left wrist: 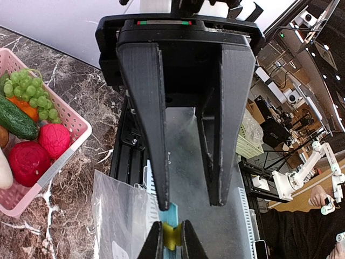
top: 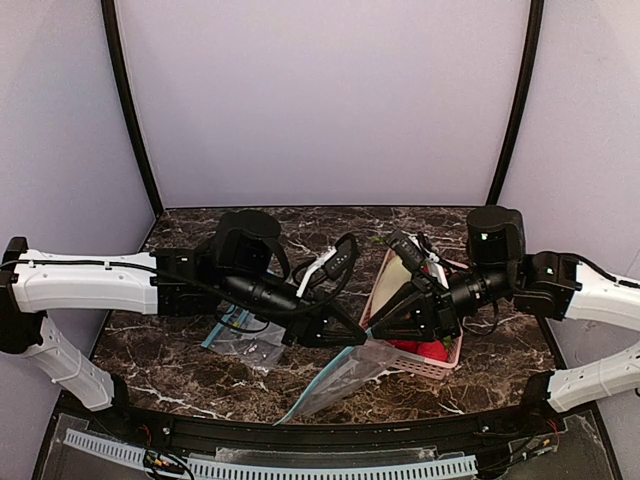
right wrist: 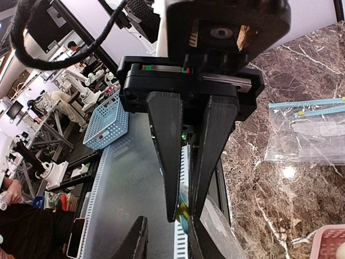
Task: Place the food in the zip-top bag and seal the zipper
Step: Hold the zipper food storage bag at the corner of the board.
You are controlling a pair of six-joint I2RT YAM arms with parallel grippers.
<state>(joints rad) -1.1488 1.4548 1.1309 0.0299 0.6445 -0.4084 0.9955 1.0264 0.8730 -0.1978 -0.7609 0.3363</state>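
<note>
- Left gripper point(left wrist: 190, 206): its fingers stand apart and grip nothing that shows; the end of the zipper point(left wrist: 170, 217) lies just beside one tip.
- Zip-top bag point(top: 335, 385): it hangs slanted between the two grippers and looks empty. I cannot tell whether its mouth is open.
- Right gripper point(right wrist: 184, 216): its fingertips pinch the zipper at the yellow slider point(left wrist: 171, 238).
- Pink basket point(left wrist: 67, 105): it sits right of the bag and holds both red-pink fruits point(left wrist: 28, 162) and the cucumber point(left wrist: 16, 120).
- Progress, as I judge it: nothing is packed. Opening the mouth, loading the food and sealing are all left to do.
</note>
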